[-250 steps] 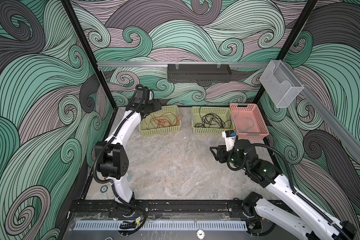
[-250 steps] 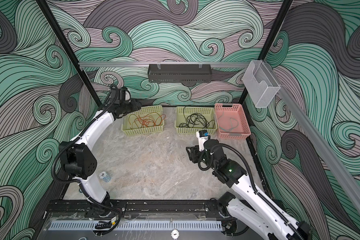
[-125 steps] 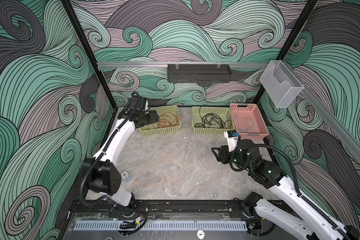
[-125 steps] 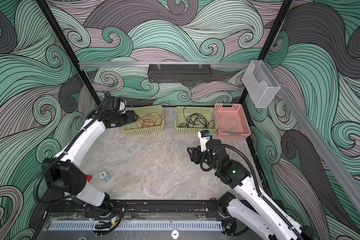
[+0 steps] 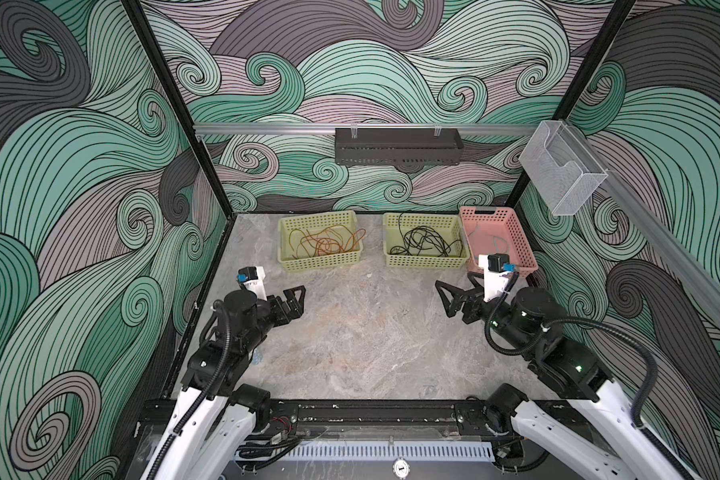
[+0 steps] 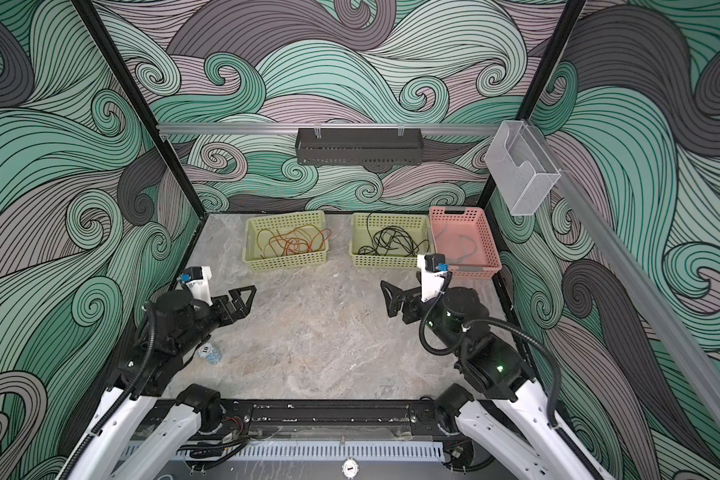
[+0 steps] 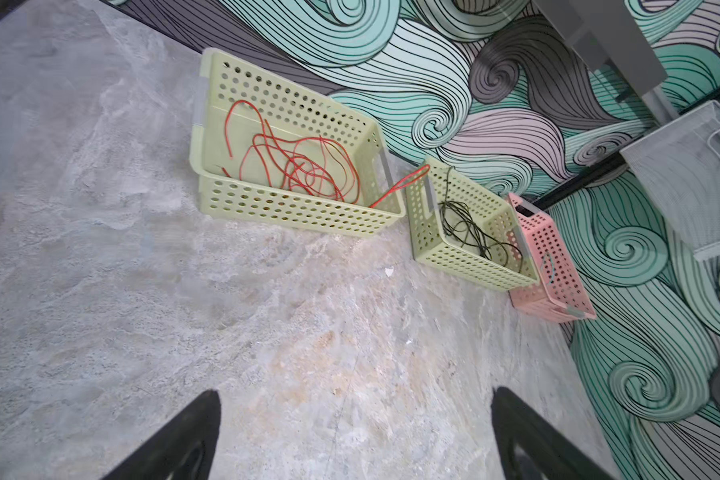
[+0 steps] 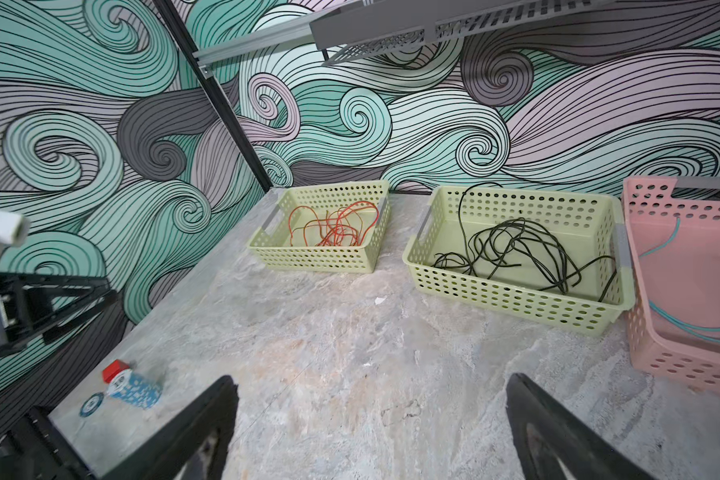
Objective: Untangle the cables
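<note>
The cables lie sorted by colour in three baskets along the back wall. Red-orange cables (image 5: 325, 245) (image 7: 300, 166) fill the left green basket (image 5: 321, 262), one loop hanging over its end. Black cables (image 5: 422, 243) (image 8: 516, 249) lie in the middle green basket (image 5: 425, 261). Pale teal cables (image 8: 659, 247) rest in the pink basket (image 5: 516, 232). My left gripper (image 5: 301, 301) (image 7: 356, 392) hovers open and empty over the bare table, well in front of the left basket. My right gripper (image 5: 443, 299) (image 8: 371, 378) is open and empty in front of the middle green basket.
A small blue-and-white speckled item with a red block (image 8: 136, 388) (image 6: 211, 353) lies near the left arm's base. A black tray (image 5: 398, 145) hangs on the back rail. A clear mesh bin (image 5: 558, 174) hangs on the right rail.
My left arm has drawn back from the left basket toward the front of the table. Both grippers have opened wider. The right arm has shifted only slightly.
</note>
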Available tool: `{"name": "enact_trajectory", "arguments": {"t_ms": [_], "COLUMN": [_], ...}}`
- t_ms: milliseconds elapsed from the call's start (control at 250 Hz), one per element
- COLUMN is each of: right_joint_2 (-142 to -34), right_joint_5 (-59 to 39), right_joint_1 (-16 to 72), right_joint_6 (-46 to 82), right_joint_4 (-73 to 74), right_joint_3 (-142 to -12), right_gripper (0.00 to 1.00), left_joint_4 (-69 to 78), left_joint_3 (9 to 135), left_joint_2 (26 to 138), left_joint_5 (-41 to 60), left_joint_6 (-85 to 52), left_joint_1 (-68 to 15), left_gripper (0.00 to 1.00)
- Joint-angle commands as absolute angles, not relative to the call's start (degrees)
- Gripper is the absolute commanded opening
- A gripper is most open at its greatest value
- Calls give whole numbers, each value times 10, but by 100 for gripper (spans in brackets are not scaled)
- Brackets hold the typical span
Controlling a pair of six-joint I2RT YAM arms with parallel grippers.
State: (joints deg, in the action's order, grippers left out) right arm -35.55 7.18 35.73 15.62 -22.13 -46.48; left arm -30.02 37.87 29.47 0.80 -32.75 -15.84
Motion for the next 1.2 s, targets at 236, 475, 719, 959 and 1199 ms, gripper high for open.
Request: {"name": "enact_trajectory", "arguments": {"t_ms": [236, 475, 719, 959, 1199], "right_joint_2": [-397, -417, -403, -404, -456], "right_joint_5": [89, 104, 86, 91, 68], "right_joint_1": [356, 355, 355, 355, 355], "right_joint_6": [152, 115, 88, 49, 94], "right_joint_4": [50, 6, -12, -13, 70], "right_joint_3": [-265, -286, -286, -274, -265], "right_gripper": [100, 100, 100, 100, 100], "left_joint_4": [-9, 187, 386, 423, 351], "left_joint_3": [229, 167, 176, 235, 284], "left_joint_2": [295, 459, 700, 848, 866], "left_joint_5": [-115, -161, -110, -36, -57], "left_joint_6": [-181, 16, 32, -4, -25], "left_joint_1": [-165, -163, -68, 15, 25], "left_gripper": [99, 99, 99, 99, 99]}}
